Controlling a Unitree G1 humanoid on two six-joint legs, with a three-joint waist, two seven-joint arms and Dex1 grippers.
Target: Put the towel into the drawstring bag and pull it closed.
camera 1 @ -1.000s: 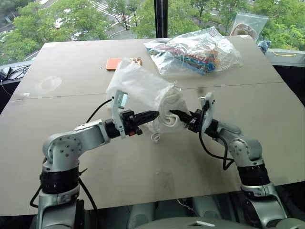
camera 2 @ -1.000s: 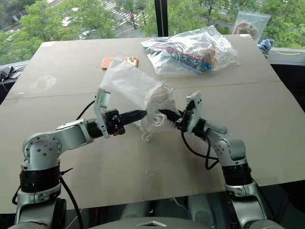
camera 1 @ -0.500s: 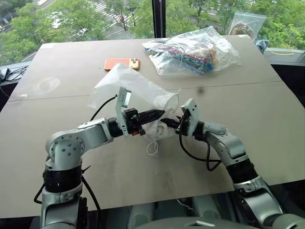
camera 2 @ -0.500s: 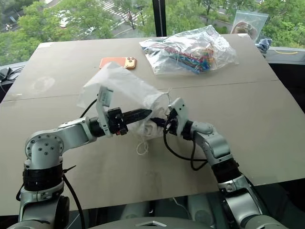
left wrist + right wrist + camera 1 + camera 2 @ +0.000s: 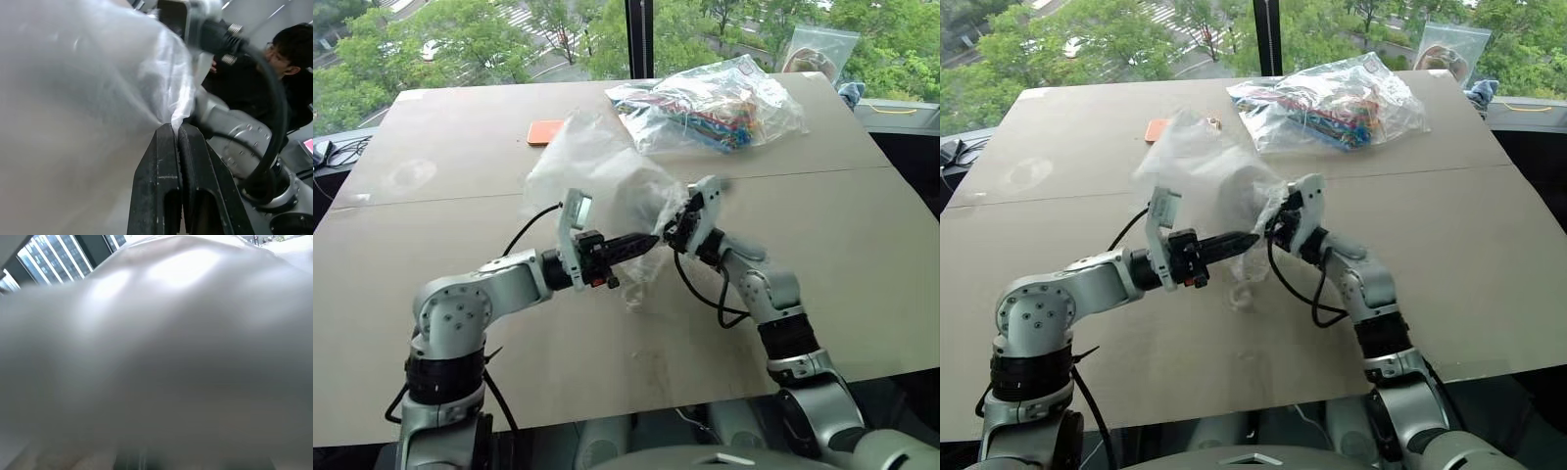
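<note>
Left fingers (image 5: 171,147) pinching drawstring bag (image 5: 607,181), right fingers apparently inside it

Bright window daylight behind table (image 5: 431,245); right wrist view blurred.

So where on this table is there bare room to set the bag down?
Bare table left of the drawstring bag, near the left edge, and right of the right gripper. Crowded at the far side: clear plastic bag and orange phone.

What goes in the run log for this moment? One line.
left end effector: shut on drawstring bag | right end effector: pushed into bag mouth | bag: lifted off table
</note>
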